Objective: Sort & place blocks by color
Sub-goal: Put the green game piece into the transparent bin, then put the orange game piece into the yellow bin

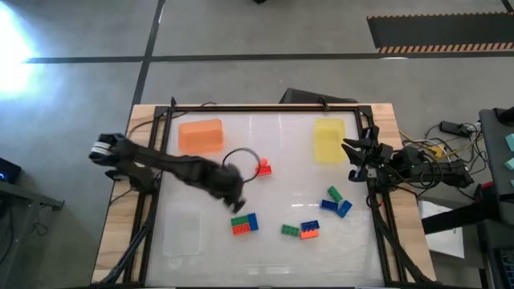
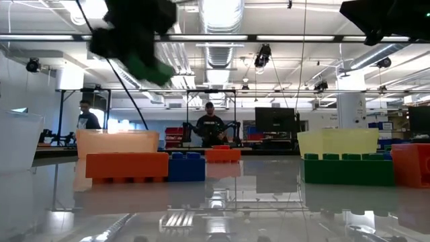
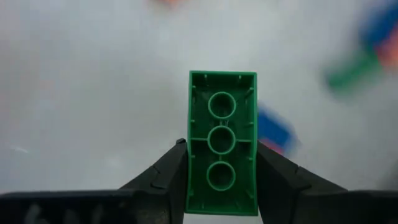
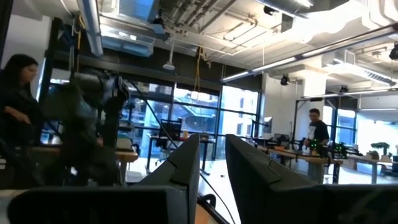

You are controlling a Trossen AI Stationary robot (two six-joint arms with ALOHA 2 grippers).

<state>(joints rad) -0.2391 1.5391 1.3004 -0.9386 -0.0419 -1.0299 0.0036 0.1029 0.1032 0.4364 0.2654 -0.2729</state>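
My left gripper (image 1: 234, 197) hangs over the middle of the table, shut on a green block (image 3: 222, 137). The low view shows that block (image 2: 151, 67) high above the table. The block's hollow underside with three round tubes faces the wrist camera. Below and beside it an orange and a blue block (image 1: 246, 225) lie together on the table. A red-orange block (image 1: 263, 168) lies near the centre. More green, blue and orange blocks (image 1: 334, 201) (image 1: 301, 230) lie toward the right. My right gripper (image 1: 351, 156) waits at the table's right edge, fingers a little apart and holding nothing. My left gripper pinches the green block by its two long sides (image 3: 191, 155) between its two fingers, at the end nearer the wrist. The fingers slant steeply down from the table's left and lie along the block. The block is lifted clear of the table and sticks out beyond the fingertips.
An orange tray (image 1: 201, 135) stands at the far left, a yellow tray (image 1: 329, 140) at the far right and a clear tray (image 1: 182, 229) at the near left. A dark cable loop (image 1: 241, 156) hangs near the centre. People stand in the room beyond the table.
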